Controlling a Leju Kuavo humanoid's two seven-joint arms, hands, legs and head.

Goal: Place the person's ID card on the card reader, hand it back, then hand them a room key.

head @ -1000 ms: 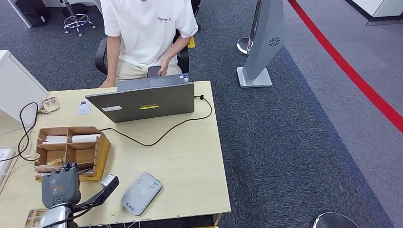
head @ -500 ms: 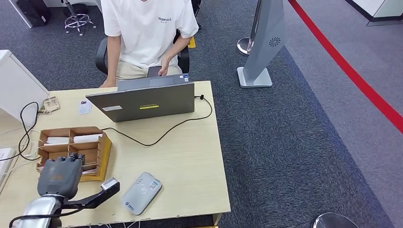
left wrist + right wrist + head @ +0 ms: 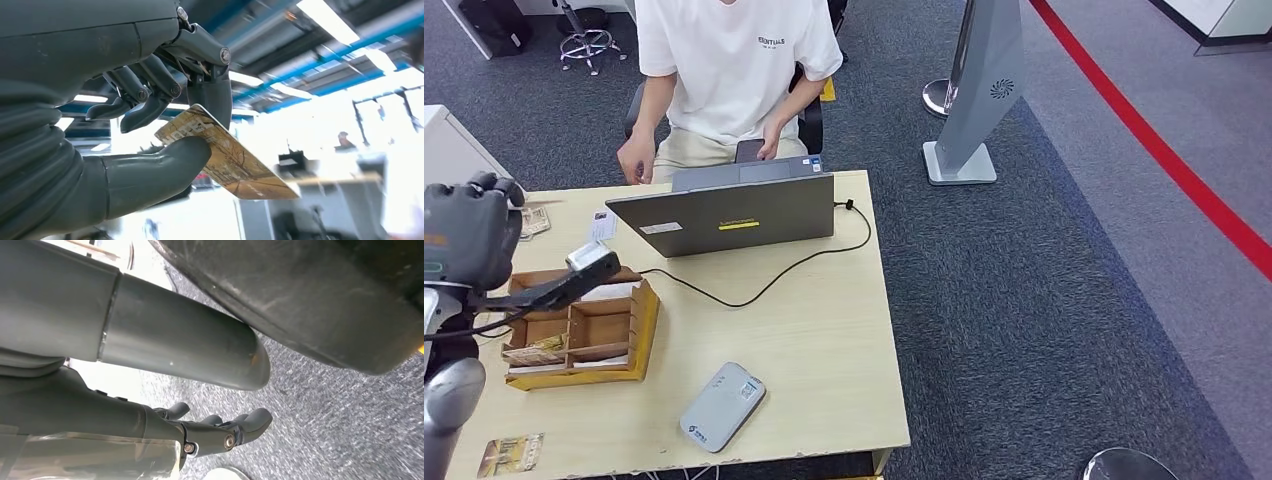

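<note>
- Bench (image 3: pixel 824 330): laptop (image 3: pixel 724 215) at the far edge, person (image 3: pixel 724 70) seated behind it.
- Wooden organizer (image 3: pixel 584 330) near the left edge; card reader (image 3: pixel 721 407) near the front edge, nothing on it.
- My left hand (image 3: pixel 464 235) is raised over the far-left corner, fingers (image 3: pixel 212 95) and thumb pinching the room key (image 3: pixel 230 160).
- My right hand (image 3: pixel 220 432) hangs over the floor, fingers loosely curled, holding nothing.

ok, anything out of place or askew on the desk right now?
Nothing damaged or spilled. Two small oddities: one patterned card lies loose at the table's near left corner, outside the wooden organizer, and the card reader sits skewed near the front edge. The left hand pinches a similar card.
</note>
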